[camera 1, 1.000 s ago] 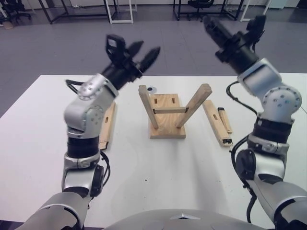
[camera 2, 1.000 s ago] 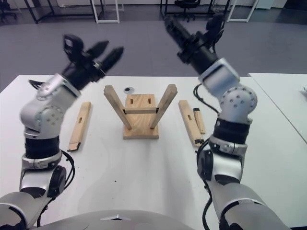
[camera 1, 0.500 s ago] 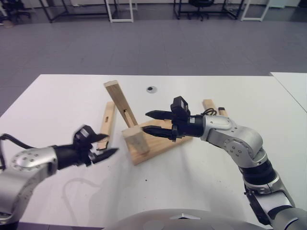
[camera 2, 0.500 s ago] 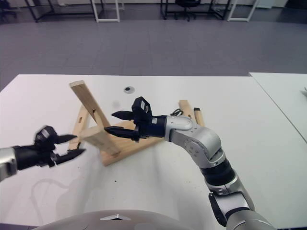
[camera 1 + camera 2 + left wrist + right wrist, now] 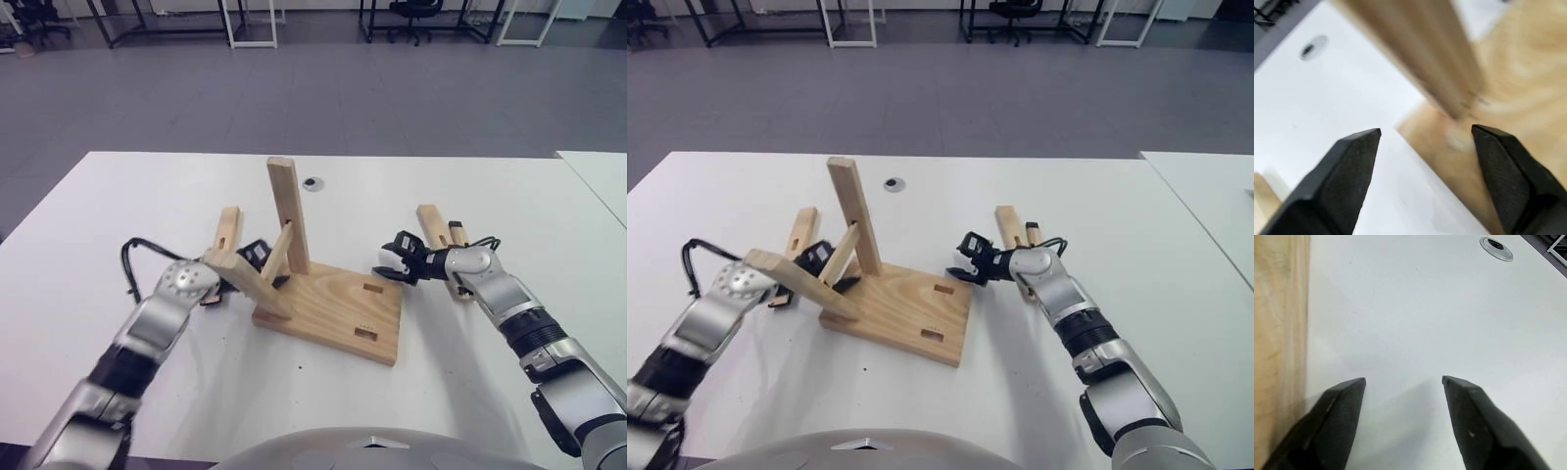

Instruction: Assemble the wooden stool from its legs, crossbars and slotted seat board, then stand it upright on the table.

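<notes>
Stool: pale wooden slotted seat board (image 5: 333, 308) flat on white tabletop (image 5: 118, 196), two legs (image 5: 289, 215) and crossbar (image 5: 278, 253) fitted.
Left end effector (image 5: 1425, 131): open, beside the legs.
Right end effector (image 5: 1403, 379): open, near board's edge.

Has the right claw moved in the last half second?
Yes. The right claw has dropped down toward the tabletop.

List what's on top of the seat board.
An upright leg and a tilted leg rise from the left part of the seat board, joined by a crossbar. Two slots on its right part are empty. The legs cover their own slots, so how they seat is hidden.
</notes>
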